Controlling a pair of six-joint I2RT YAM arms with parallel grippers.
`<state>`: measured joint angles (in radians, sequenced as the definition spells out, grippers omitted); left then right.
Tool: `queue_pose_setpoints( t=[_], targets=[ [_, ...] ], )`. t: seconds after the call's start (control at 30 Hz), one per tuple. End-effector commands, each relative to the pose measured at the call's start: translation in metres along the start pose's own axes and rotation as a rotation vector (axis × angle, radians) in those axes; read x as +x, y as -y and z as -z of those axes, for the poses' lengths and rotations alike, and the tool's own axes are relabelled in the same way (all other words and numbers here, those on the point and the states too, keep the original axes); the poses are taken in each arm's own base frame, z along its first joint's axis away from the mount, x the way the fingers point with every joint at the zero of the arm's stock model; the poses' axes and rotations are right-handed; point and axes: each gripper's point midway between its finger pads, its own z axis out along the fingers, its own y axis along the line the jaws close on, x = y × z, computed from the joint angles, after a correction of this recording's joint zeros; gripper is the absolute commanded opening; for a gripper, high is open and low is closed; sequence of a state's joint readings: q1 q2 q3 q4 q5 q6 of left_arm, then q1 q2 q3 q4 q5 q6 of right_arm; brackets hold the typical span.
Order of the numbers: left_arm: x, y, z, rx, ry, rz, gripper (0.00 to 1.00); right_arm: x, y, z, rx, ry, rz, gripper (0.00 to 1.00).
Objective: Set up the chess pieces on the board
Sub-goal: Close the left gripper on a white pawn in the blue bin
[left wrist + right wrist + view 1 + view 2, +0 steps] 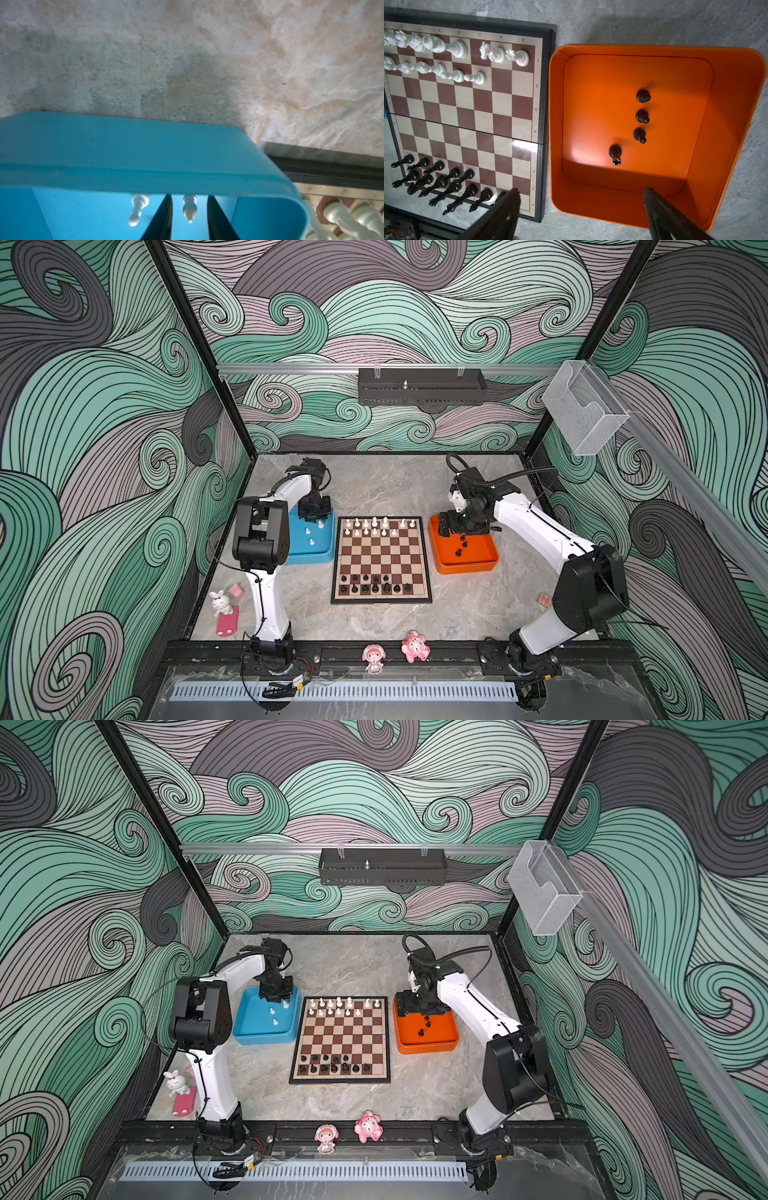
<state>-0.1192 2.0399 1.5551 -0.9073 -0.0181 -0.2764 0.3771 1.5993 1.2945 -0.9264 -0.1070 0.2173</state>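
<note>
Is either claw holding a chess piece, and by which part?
Nothing is held. The left gripper straddles a white bishop in the blue tray, untouched; the right gripper hangs open over the orange tray.

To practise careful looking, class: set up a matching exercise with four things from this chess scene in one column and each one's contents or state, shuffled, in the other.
Column one:
1. blue tray
2. orange tray
3. board
4. right gripper

Column two:
A. jaws wide open
B. holds only black pieces
C. holds only white pieces
D. both colours lined up at opposite ends

Pairs: 1-C, 2-B, 3-D, 4-A
</note>
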Motion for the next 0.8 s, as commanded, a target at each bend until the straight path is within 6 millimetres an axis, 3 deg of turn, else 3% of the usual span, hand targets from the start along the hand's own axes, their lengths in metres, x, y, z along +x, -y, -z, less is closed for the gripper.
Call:
queue_pose_setpoints(
  t=[0.0, 0.27, 0.77],
  targets=[
    [0.0027, -0.0013, -0.0024, -0.027, -0.019, -0.014, 0.30, 0.0035, 0.0018, -0.0042, -0.002, -0.014, -0.004, 0.93],
    [0.0063, -0.0014, -0.0056, -0.035, -0.030, -0.022, 0.23, 0.0066, 0.0024, -0.0065, -0.005, -0.021, -0.006, 0.92],
    [0.0114, -0.0011, -0.0081, -0.045, -0.048, -0.038, 0.22, 0.0083, 0.0015, -0.0121, -0.016, -0.033, -0.016, 0.92]
  ],
)
